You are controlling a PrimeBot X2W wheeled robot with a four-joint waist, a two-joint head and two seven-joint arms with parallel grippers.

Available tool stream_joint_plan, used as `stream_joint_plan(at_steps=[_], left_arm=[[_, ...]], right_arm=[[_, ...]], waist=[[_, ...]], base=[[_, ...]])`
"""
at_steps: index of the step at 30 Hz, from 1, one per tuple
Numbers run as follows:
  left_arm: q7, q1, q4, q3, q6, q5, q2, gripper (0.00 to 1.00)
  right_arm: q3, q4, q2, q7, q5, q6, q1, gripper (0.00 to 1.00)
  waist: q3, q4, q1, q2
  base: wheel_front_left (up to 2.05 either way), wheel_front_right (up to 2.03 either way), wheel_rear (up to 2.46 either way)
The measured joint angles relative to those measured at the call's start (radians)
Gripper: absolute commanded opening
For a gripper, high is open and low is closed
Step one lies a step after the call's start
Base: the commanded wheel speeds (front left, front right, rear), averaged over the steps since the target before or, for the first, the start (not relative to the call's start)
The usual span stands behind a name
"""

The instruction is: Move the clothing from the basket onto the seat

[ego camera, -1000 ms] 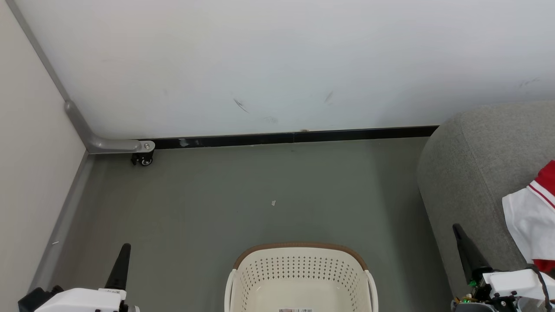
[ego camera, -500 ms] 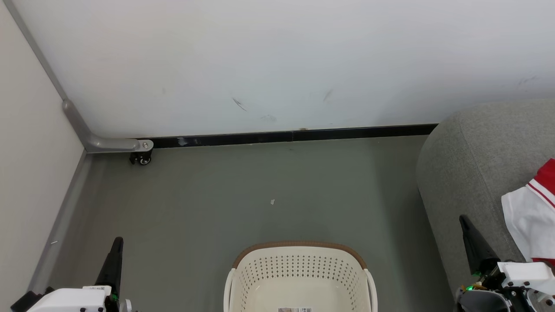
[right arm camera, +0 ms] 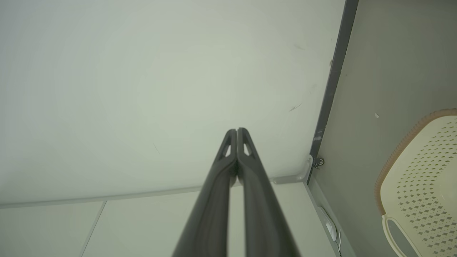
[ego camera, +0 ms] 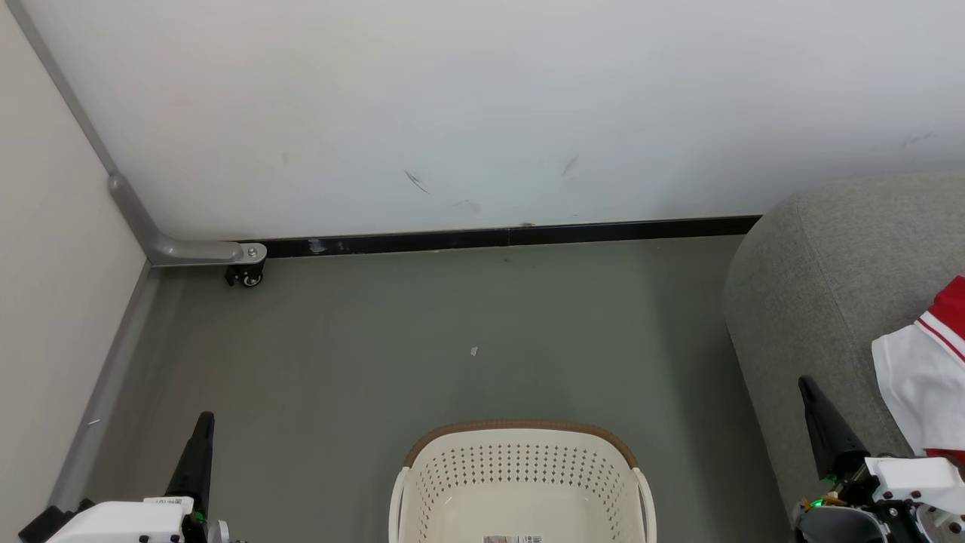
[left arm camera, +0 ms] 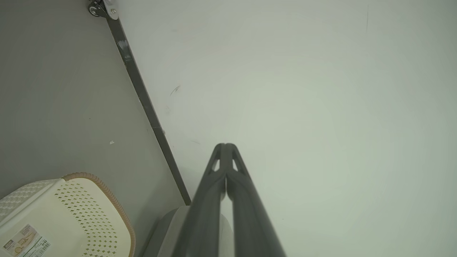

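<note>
The cream basket (ego camera: 522, 483) with its brown rim stands on the floor at the bottom centre, and its inside shows just a barcode sticker (ego camera: 513, 538). Red and white clothing (ego camera: 923, 377) lies on the grey seat (ego camera: 829, 286) at the right edge. My left gripper (ego camera: 202, 424) is shut at the lower left, well left of the basket. My right gripper (ego camera: 808, 388) is shut at the lower right, in front of the seat and beside the clothing. In the wrist views the left gripper (left arm camera: 225, 145) and right gripper (right arm camera: 237, 130) have their tips pressed together with nothing between them.
A white wall with a black skirting board (ego camera: 497, 240) runs along the back. A grey bracket with a small caster wheel (ego camera: 247, 277) sits in the left corner, where a cream panel (ego camera: 45, 302) closes the left side. Grey floor (ego camera: 467, 332) lies between basket and wall.
Over the first half second the left gripper shifted slightly up and left, and the right gripper shifted a little up and right. Nothing has moved since.
</note>
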Motion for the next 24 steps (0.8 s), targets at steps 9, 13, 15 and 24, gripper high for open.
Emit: stream_joint_plan(at_steps=[9, 13, 15, 24], left_arm=[[0.000, 0.000, -0.002, 0.000, 0.000, 0.000, 0.000, 0.00], [0.000, 0.000, -0.002, 0.000, 0.000, 0.000, 0.000, 0.00], [0.000, 0.000, -0.002, 0.000, 0.000, 0.000, 0.000, 0.00], [0.000, 0.000, -0.003, -0.001, 0.000, 0.000, 0.000, 0.00]], right_arm=[[-0.001, 0.003, 0.000, 0.001, 0.000, 0.000, 0.000, 0.00], [-0.002, 0.004, 0.000, 0.001, 0.000, 0.000, 0.000, 0.00], [-0.002, 0.004, 0.000, 0.001, 0.000, 0.000, 0.000, 0.00], [-0.004, 0.005, 0.001, 0.001, 0.000, 0.000, -0.001, 0.00]], waist=[[0.000, 0.000, -0.0001, 0.0000], [0.000, 0.000, -0.0001, 0.0000], [0.000, 0.000, -0.0001, 0.0000], [0.000, 0.000, -0.0001, 0.0000]], base=[[0.00, 0.00, 0.00], [0.00, 0.00, 0.00], [0.00, 0.00, 0.00], [0.00, 0.00, 0.00]])
